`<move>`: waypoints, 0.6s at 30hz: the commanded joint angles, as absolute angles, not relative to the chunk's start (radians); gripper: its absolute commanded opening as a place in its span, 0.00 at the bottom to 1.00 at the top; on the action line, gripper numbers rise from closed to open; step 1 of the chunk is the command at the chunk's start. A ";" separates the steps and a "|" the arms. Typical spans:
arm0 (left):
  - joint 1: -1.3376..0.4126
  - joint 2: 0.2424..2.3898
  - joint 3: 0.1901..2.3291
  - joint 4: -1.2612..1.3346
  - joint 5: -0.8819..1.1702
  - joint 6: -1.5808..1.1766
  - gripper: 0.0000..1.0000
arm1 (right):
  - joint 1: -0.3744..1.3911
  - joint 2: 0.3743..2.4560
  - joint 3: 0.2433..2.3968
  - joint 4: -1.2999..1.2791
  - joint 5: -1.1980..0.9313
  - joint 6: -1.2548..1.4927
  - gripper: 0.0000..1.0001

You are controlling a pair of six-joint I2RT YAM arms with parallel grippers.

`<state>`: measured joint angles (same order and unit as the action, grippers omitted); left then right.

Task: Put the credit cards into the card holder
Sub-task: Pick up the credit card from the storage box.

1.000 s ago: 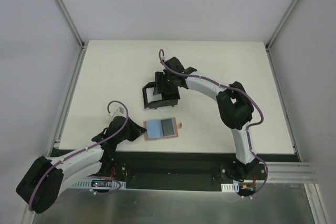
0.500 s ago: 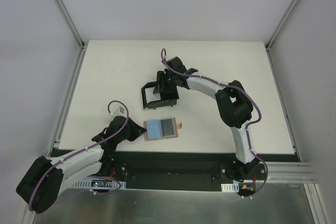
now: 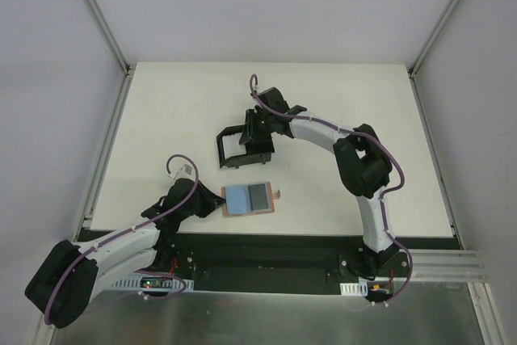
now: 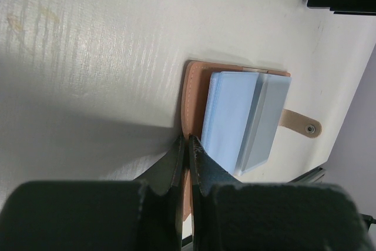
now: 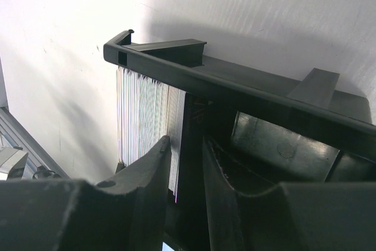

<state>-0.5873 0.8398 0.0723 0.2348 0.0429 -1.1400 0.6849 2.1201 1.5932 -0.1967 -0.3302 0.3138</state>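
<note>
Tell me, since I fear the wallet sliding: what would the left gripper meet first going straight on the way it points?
The card holder, at its tan border; the left gripper, fingers shut, seems to touch it. The light blue card lies beside that line.

Black open-sided plastic box [image 5: 247, 86] on a white table [image 3: 161, 119].

white table [image 3: 161, 119], open tan card holder [image 3: 246, 213], black box [image 5: 264, 95]
</note>
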 commanded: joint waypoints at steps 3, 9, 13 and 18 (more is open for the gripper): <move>-0.578 0.857 0.087 0.181 0.051 -1.112 0.00 | 0.687 2.039 1.589 -0.170 -0.345 0.316 0.27; -0.578 0.856 0.086 0.181 0.052 -1.115 0.00 | 0.686 2.016 1.580 -0.184 -0.319 0.301 0.17; -0.578 0.854 0.089 0.183 0.055 -1.108 0.00 | 0.684 2.002 1.583 -0.210 -0.290 0.288 0.11; -0.578 0.854 0.089 0.181 0.058 -1.109 0.00 | 0.684 2.002 1.600 -0.264 -0.226 0.265 0.04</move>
<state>-0.5873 0.8444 0.0757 0.2344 0.0448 -1.1362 0.6830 2.0659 1.5745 -0.2249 -0.2752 0.2947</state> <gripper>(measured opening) 0.007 0.066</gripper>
